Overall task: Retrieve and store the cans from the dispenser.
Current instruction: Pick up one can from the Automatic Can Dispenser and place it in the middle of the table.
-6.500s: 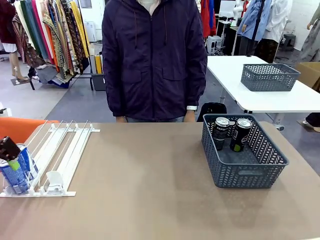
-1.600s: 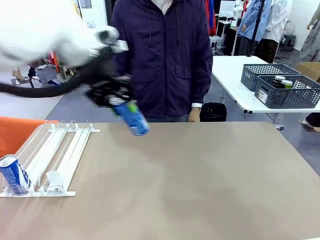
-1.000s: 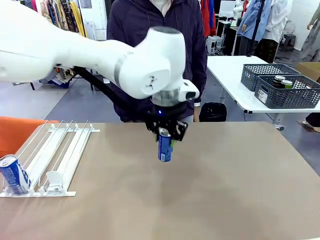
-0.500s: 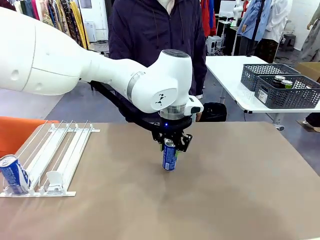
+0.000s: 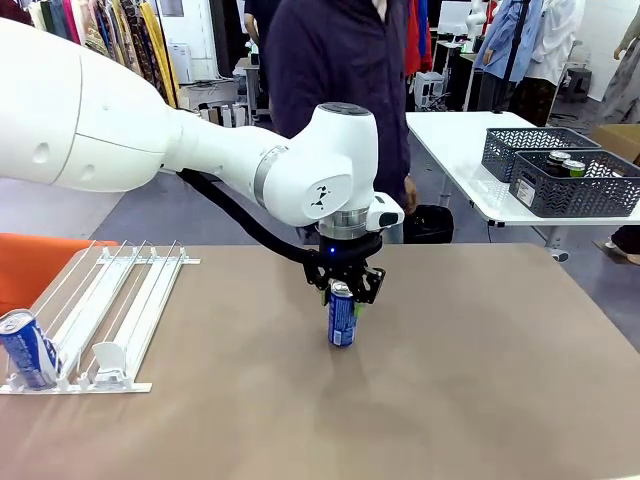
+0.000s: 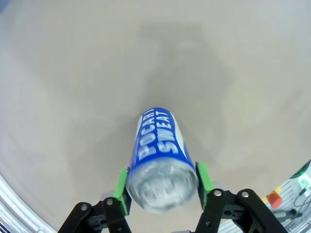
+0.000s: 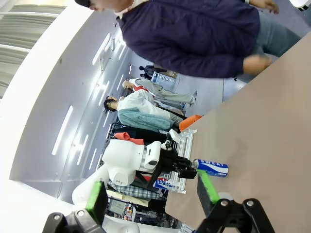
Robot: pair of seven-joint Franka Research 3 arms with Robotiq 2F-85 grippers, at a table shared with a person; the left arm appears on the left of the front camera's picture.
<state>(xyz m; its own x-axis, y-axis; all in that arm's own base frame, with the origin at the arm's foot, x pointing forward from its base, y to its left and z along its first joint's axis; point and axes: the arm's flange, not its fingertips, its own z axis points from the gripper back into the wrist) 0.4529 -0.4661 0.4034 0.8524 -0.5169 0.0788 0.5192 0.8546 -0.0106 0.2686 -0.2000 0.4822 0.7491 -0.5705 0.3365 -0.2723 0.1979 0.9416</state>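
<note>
A blue can point(image 5: 342, 316) stands upright in the middle of the brown table point(image 5: 480, 380). My left gripper point(image 5: 343, 291) comes down over it and is shut on its upper part. In the left wrist view the green pads point(image 6: 121, 187) press both sides of that blue can point(image 6: 163, 155), whose silver top faces the camera. The white dispenser point(image 5: 120, 310) lies at the table's left, with a second blue can point(image 5: 25, 348) at the front of its leftmost lane. My right gripper point(image 7: 151, 194) is open in the air with nothing between its fingers.
A person in a dark jacket point(image 5: 340, 90) stands at the far side, a hand point(image 5: 411, 193) hanging by the table edge. Two dark grey baskets point(image 5: 572, 190) sit on a white table at the back right, one holding cans. A white pusher block point(image 5: 108, 358) sits in the dispenser.
My left gripper has carried the blue can from the dispenser side to the table's middle and lowered it onto the surface. The person has shifted right. The grey basket left this table.
</note>
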